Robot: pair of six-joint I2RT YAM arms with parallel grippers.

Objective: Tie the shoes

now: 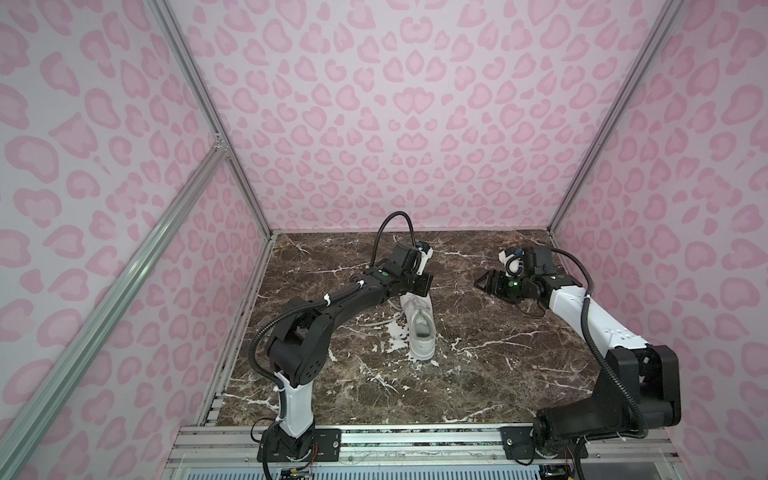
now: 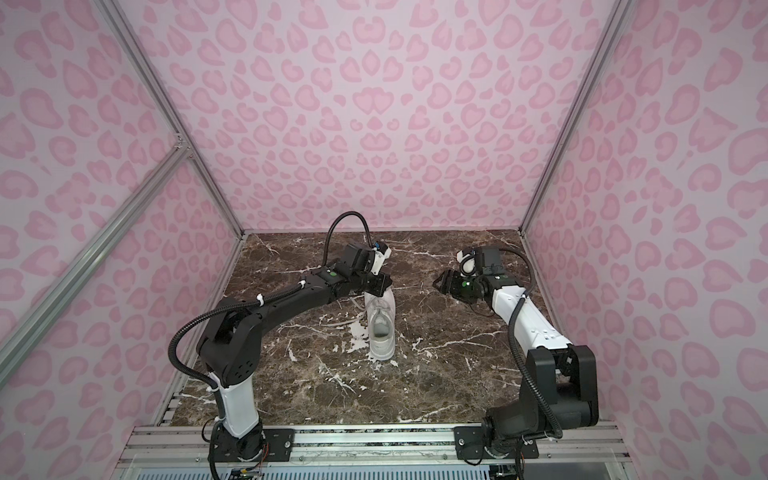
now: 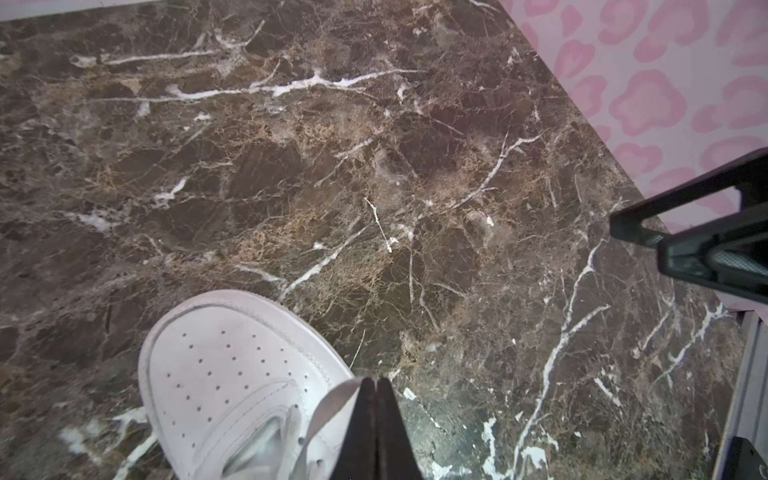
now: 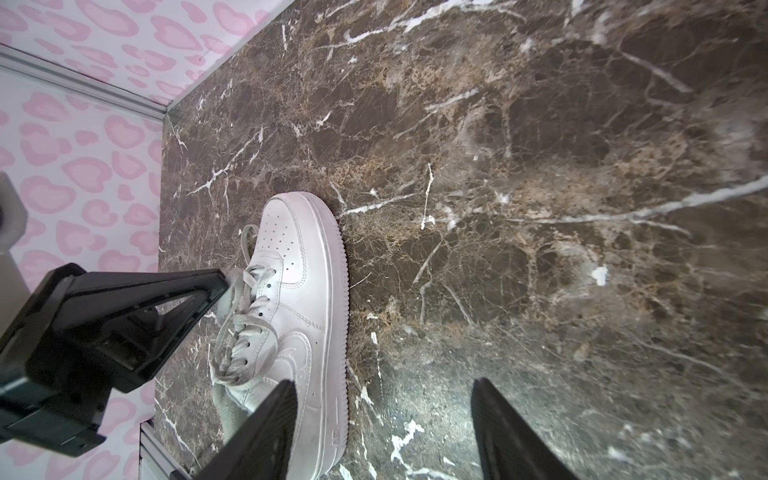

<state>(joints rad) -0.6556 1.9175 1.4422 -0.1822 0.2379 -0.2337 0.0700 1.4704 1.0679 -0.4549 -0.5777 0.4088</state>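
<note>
pinching one flat white lace [image 3: 328,403] of the all-white low-top sneaker [image 1: 419,328], the left claw [image 3: 376,380] holds it up, seemingly ready for tying, while the right claw [image 4: 382,382] hovers nearby, spread apart.

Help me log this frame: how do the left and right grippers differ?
The left gripper is shut, pinching a lace; the right gripper is open and empty. The left gripper sits at the sneaker; the right gripper hangs apart from it over the marble table. Both are black.
</note>
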